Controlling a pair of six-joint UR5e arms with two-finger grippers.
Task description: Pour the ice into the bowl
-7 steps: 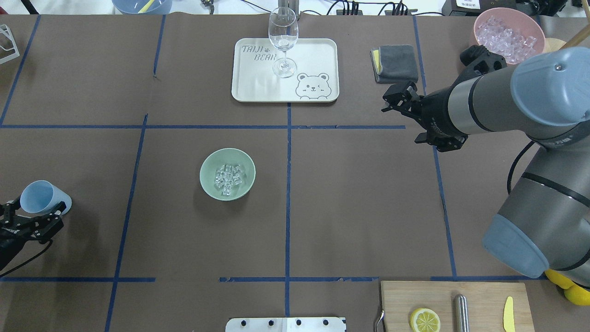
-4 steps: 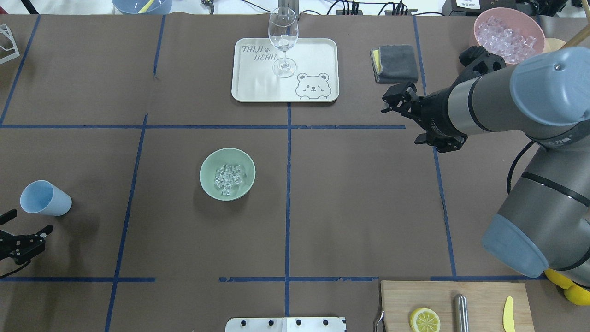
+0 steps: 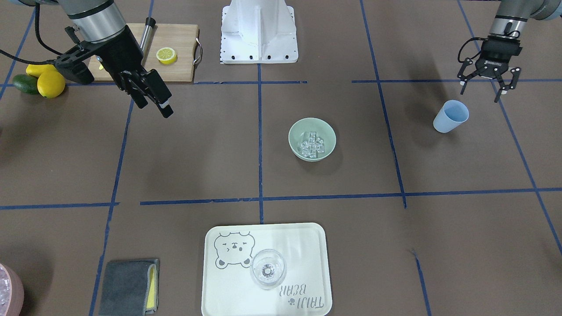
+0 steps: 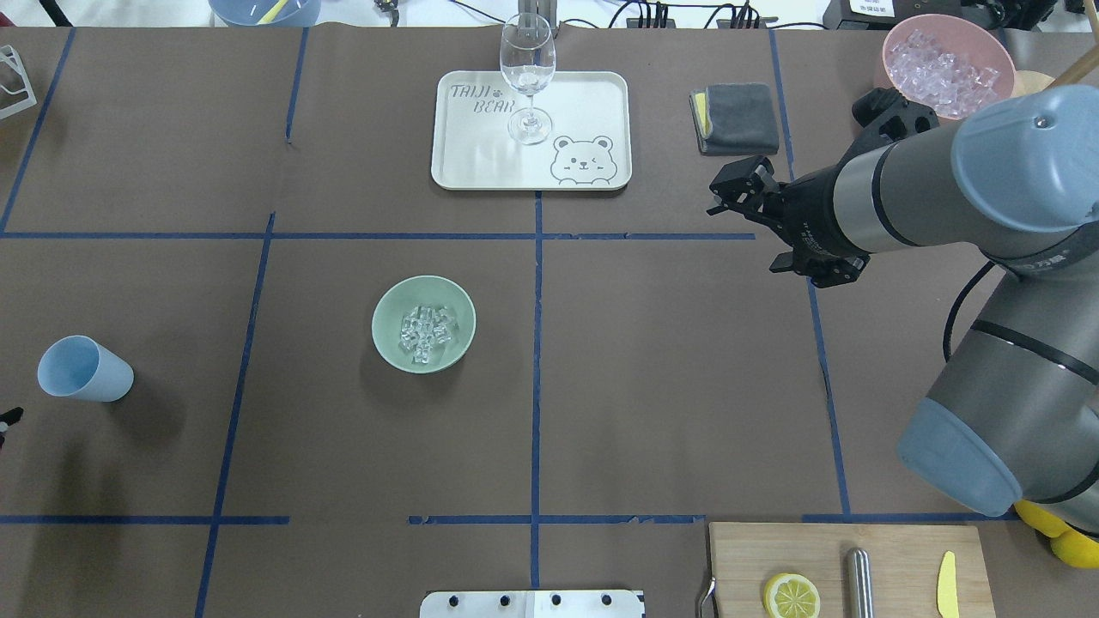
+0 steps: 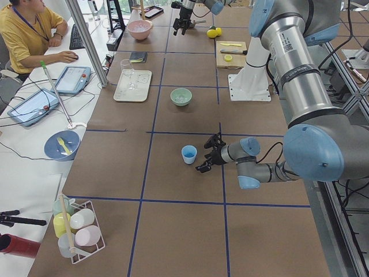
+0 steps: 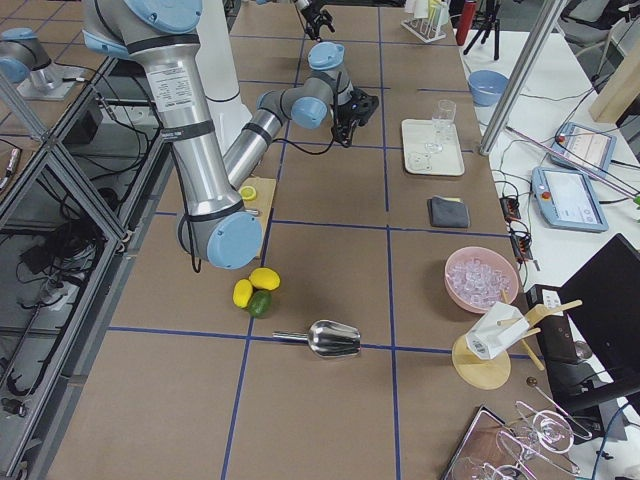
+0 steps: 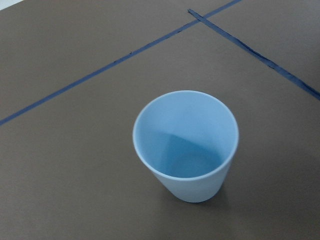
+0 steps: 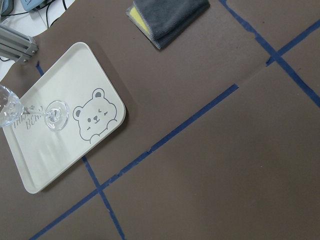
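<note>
- The ice (image 4: 422, 333) lies in a small heap inside the bowl (image 4: 380, 319), left of centre in the overhead view. The clear cubes overlap and glint, so I cannot count them.
- There is one green bowl. It stands upright on the table (image 4: 670, 369), well apart from both grippers.
- There is one cup (image 4: 84, 369), upright at the left edge of the overhead view. The left wrist view looks straight down into it.
- The left gripper (image 3: 480, 93) is at the upper right of the front view, just above the cup there. Its fingers are spread wide, hold nothing and do not touch the cup.
- In the overhead view the left gripper is almost wholly cut off, with only a dark tip at the left edge.
- The right gripper (image 3: 154, 107) is at the upper left of the front view, above bare table. Its fingers are apart and hold nothing. Its own wrist view shows no fingers.
- One tray (image 4: 592, 94) at the top centre of the overhead view carries one glass (image 4: 527, 69).
- One cloth (image 4: 738, 116) lies to the right of the tray.
- One tub (image 4: 893, 43) of clear pieces sits at the top right. In the front view it is cut off at the lower left corner.
</note>
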